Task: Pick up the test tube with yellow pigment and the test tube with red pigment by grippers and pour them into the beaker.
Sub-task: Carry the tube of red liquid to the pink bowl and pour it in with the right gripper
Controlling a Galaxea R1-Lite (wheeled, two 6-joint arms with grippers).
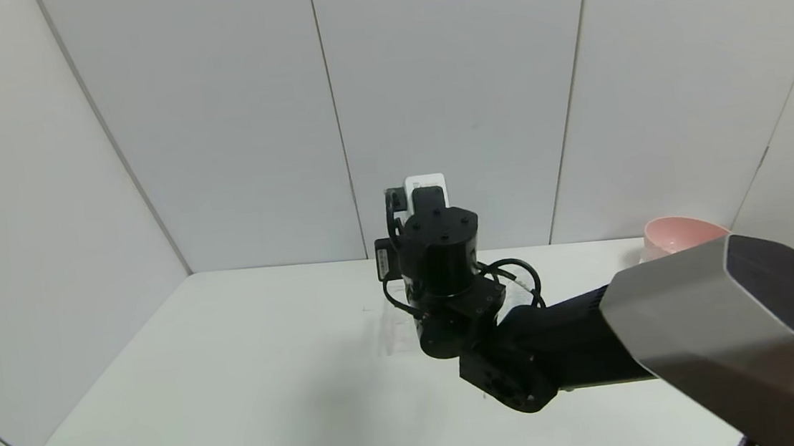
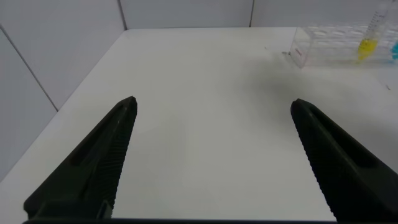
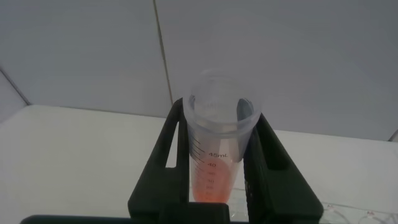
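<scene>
The right gripper [image 3: 217, 180] clasps the red tube [image 3: 219, 149] upright above the table [image 1: 238, 380]; the left gripper [image 2: 214, 155] hangs open. The yellow tube [image 2: 369, 38] sits in its rack [image 2: 329, 50]. Keep the red tube level until over the unseen beaker.

Clear plastic test tube with red pigment [image 3: 219, 146], matt black ribbed fingers [image 2: 102, 162]

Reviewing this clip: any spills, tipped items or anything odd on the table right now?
Nothing stands out. The right end effector holds the test tube with red pigment upright, liquid at its bottom. The test tube with yellow pigment stands in the clear rack. The left end effector is open over bare table.
</scene>
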